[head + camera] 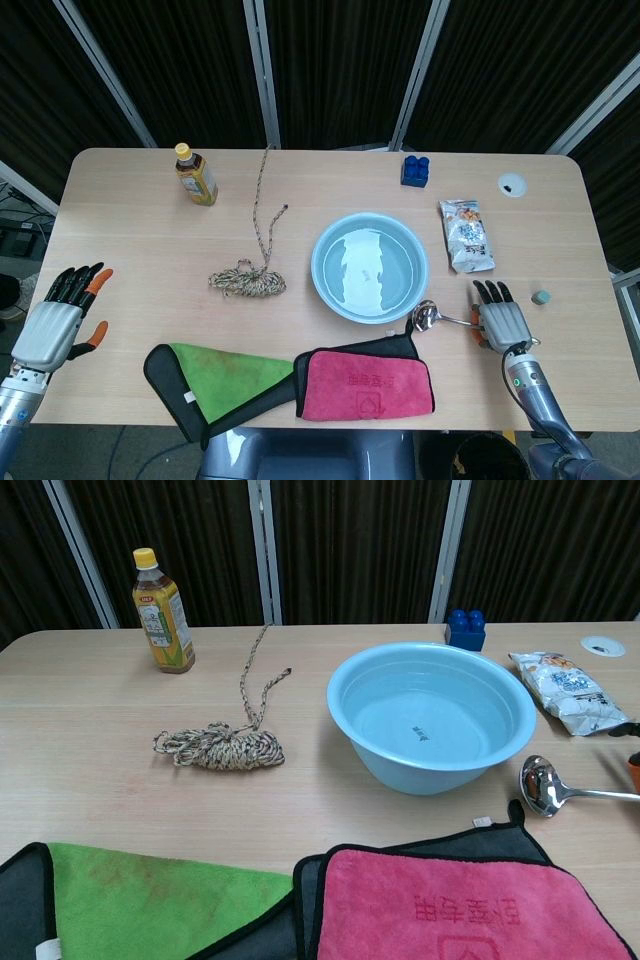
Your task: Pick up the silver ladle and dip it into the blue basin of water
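Observation:
The silver ladle (428, 316) hangs just right of the blue basin (322, 262), near the black cloth's corner. My right hand (500, 322) grips the end of its handle. In the chest view the ladle (541, 785) shows its bowl facing the camera, and the handle runs off the right edge, where only a bit of the right hand (634, 767) shows. The basin (400, 765) holds rippling water. My left hand (55, 318) hovers off the table's left front corner with its fingers spread, holding nothing.
A pink cloth (368, 382) and a green cloth (228, 375) lie along the front edge. A coiled rope (248, 280) sits left of the basin and a tea bottle (195, 174) stands at the back left. A snack packet (466, 235) and a blue block (415, 169) lie behind my right hand.

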{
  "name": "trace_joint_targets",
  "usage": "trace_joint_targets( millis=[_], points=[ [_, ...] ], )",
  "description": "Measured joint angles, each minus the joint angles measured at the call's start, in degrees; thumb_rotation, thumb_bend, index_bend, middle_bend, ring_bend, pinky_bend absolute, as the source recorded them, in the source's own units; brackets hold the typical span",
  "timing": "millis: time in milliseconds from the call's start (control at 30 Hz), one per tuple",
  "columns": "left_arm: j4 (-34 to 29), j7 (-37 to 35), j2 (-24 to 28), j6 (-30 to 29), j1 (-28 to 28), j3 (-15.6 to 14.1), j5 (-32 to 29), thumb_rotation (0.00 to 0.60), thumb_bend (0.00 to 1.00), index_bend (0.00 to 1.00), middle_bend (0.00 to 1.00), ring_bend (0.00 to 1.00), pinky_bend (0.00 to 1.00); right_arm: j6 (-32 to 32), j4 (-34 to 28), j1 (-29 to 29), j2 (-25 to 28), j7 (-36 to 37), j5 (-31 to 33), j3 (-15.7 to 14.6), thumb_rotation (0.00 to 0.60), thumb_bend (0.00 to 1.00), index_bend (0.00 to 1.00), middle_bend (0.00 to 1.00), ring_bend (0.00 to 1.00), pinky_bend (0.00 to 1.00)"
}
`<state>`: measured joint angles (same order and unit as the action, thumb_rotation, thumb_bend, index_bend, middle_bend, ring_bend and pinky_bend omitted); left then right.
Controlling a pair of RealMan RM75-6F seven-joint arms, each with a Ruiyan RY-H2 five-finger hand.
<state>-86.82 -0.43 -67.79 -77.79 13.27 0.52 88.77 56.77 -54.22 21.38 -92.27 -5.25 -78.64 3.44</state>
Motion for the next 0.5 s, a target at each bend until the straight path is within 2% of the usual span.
trace_joint_targets(
  millis=[300,500],
  points=[
    [-0.04,-0.29,0.18,-0.25,-0.08,-0.07,0.09,0.6,0.44,0.0,0.0,0.0,0.0,-1.59,-7.71,0.59,4.79,-8.04,2.81,0.47,0.6,0.44,0.7,0.06,0.0,0.0],
    [-0.14,-0.43,0.28,-0.59,-0.2,-0.38,0.7,0.6,0.44,0.0,0.0,0.0,0.0,-0.51,-13.46,0.24,9.02,-9.91,4.33,1.05,0.6,0.44,0.7,0.07,0.0,0.0]
  ],
)
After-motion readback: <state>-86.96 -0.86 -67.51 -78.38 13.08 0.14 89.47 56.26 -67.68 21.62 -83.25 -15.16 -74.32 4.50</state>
